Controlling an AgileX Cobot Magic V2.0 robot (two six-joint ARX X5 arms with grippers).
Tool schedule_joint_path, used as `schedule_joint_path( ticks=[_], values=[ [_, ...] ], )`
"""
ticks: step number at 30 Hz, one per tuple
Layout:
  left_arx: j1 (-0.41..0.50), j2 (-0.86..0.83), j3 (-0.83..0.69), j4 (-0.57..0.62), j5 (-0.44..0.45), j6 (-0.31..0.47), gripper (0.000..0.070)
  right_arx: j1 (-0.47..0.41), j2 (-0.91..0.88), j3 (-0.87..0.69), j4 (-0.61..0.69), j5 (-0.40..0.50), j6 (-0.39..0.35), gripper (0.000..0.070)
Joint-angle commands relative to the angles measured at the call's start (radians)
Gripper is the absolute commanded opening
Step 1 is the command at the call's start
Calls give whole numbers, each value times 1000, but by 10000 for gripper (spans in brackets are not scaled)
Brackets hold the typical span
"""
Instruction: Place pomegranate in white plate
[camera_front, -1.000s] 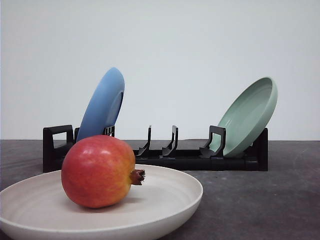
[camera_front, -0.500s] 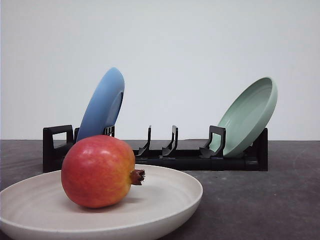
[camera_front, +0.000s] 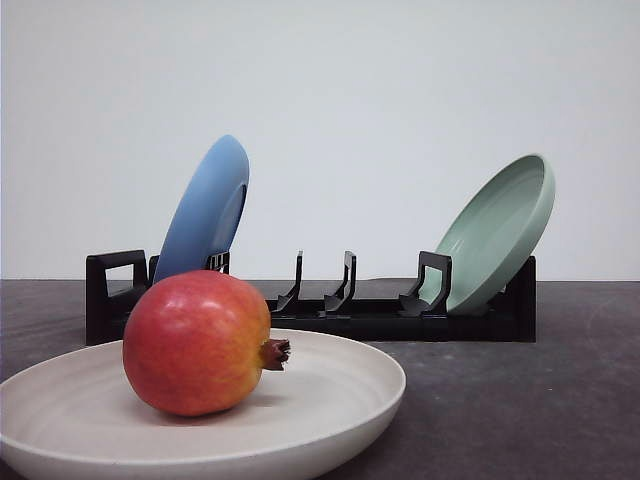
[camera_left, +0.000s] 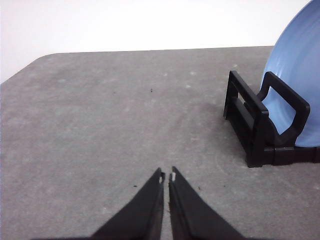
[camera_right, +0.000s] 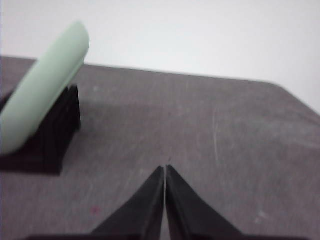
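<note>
The red pomegranate (camera_front: 198, 343) with a yellow-orange blush lies inside the white plate (camera_front: 345, 385) at the near left of the front view, its brown crown pointing right. No gripper touches it. In the left wrist view my left gripper (camera_left: 166, 175) is shut with nothing between its black fingers, hovering over bare grey table beside the end of the black rack (camera_left: 260, 125). In the right wrist view my right gripper (camera_right: 165, 169) is shut and empty too, over bare table next to the other end of the rack.
A black dish rack (camera_front: 330, 305) stands across the table behind the white plate. A blue plate (camera_front: 205, 210) leans in its left end and a pale green plate (camera_front: 500, 230) in its right end. The grey table extends to the right of the white plate.
</note>
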Motion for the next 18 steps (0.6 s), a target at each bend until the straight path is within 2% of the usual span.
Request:
schedule_joint_path(
  ticks=[1, 4, 18],
  values=[
    [0, -1, -11, -2, -6, -3, 0, 1, -3, -4, -17, 4, -15, 0],
    [0, -1, -11, -2, -6, -3, 0, 1, -3, -4, -52, 4, -14, 0],
    [0, -1, -11, -2, -6, -3, 0, 1, -3, -4, -31, 13, -14, 0]
  ],
)
